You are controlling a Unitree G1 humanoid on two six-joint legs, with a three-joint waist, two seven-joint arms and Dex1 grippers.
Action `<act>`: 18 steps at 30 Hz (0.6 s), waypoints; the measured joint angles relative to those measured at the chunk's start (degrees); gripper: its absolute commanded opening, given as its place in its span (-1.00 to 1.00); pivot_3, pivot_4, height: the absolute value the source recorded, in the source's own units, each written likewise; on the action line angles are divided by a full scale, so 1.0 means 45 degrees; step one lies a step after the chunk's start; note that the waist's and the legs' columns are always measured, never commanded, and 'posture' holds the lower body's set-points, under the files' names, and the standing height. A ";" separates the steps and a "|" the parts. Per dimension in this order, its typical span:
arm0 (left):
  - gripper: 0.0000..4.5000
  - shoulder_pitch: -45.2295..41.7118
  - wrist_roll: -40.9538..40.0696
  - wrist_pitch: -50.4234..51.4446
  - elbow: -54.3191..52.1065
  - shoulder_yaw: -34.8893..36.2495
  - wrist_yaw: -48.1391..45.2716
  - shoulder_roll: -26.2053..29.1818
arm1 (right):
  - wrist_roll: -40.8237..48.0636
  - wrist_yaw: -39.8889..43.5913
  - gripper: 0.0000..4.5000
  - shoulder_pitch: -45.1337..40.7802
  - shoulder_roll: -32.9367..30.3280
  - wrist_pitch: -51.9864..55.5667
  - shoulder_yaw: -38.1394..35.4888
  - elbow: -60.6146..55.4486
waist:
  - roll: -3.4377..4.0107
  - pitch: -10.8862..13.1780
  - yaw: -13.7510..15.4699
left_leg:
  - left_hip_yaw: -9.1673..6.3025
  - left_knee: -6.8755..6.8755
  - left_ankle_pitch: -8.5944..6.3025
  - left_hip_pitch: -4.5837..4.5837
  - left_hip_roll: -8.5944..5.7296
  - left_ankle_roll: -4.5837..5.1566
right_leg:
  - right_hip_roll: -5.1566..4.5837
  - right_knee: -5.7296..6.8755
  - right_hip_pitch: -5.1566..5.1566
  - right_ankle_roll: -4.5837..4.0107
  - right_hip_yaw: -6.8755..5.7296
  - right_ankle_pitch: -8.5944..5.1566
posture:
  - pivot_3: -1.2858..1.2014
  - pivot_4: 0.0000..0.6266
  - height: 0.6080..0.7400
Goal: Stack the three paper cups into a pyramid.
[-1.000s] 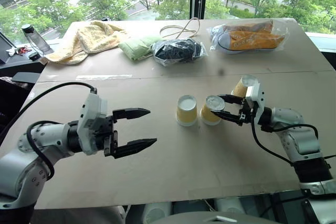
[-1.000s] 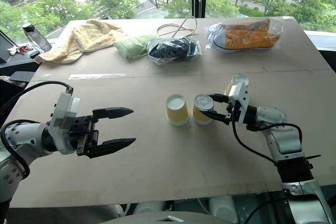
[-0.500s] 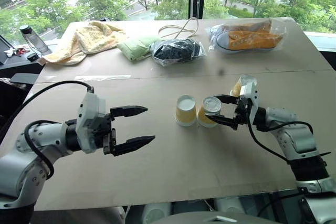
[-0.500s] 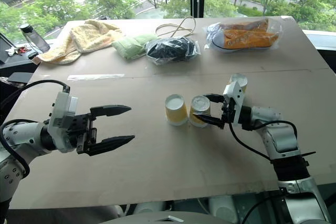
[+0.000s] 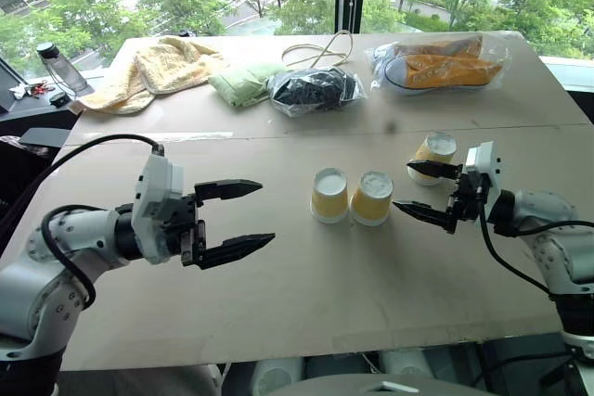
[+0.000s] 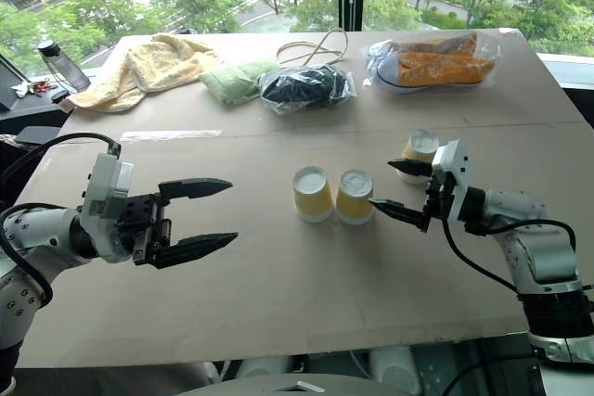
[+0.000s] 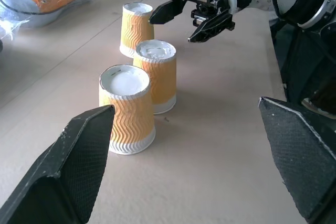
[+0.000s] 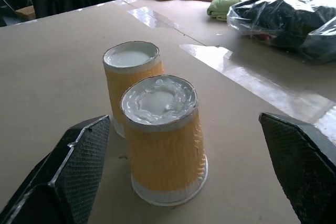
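Because a pyramid needs two cups below to carry one above, the pair in the middle of the table [image 5: 278, 322] makes sense as it stands: the left cup [image 5: 329, 195] and the middle cup [image 5: 372, 198] sit upside down, wide rims on the board, white bases up, side by side and touching or very nearly so. Turned this way, their flat bases offer a level seat for whatever goes on top.

That top piece looks to be the third cup [image 5: 433, 157], also upside down, standing apart from the pair toward the far right – near the right gripper [image 5: 429, 190], not yet lifted. The right gripper hangs level just beside the middle cup, its two black fingers spread wide with nothing between them; one fingertip points close to that cup's side, the other lies in front of the third cup. I judge it is free for the third cup, which is the nearest thing to it and the only one out of place.

Well off to the left, the left gripper [image 5: 232, 220] hovers over bare board, fingers also wide apart and empty – it seems to be kept clear so as not to knock the base pair.

Along the far edge lie a yellow towel [image 5: 153, 67], a green cloth [image 5: 243, 83], a dark bag [image 5: 314, 90] and bagged orange shoes [image 5: 444, 62], all well away from the cups. The risk ahead, as I see it, is nudging the middle cup while reaching round it.
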 measured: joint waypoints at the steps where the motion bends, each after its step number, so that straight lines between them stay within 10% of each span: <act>1: 1.00 -0.0310 -0.0196 0.0213 -0.0021 -0.0074 0.0217 -0.0006 | -0.0056 -0.0226 0.99 -0.0004 -0.0011 -0.0158 -0.0304 0.0072 | 0.0000 0.0000 -0.0006 | 0.0002 0.0000 0.0000 0.0001 -0.0001 0.0000 | 0.0003 0.0002 0.0000 0.0000 0.0002 0.0000 | 0.03 -0.52 1.00; 18: 1.00 -0.4238 -0.1838 0.3189 -0.0325 -0.1209 0.2928 0.0252 | -0.1785 -0.2753 0.99 -0.1667 0.1302 -0.1866 -0.0735 0.3746 | -0.0002 0.0012 -0.0027 | 0.0005 -0.0006 0.0004 -0.0007 -0.0003 -0.0007 | 0.0018 0.0002 -0.0011 0.0003 0.0009 0.0001 | 0.03 -0.52 1.00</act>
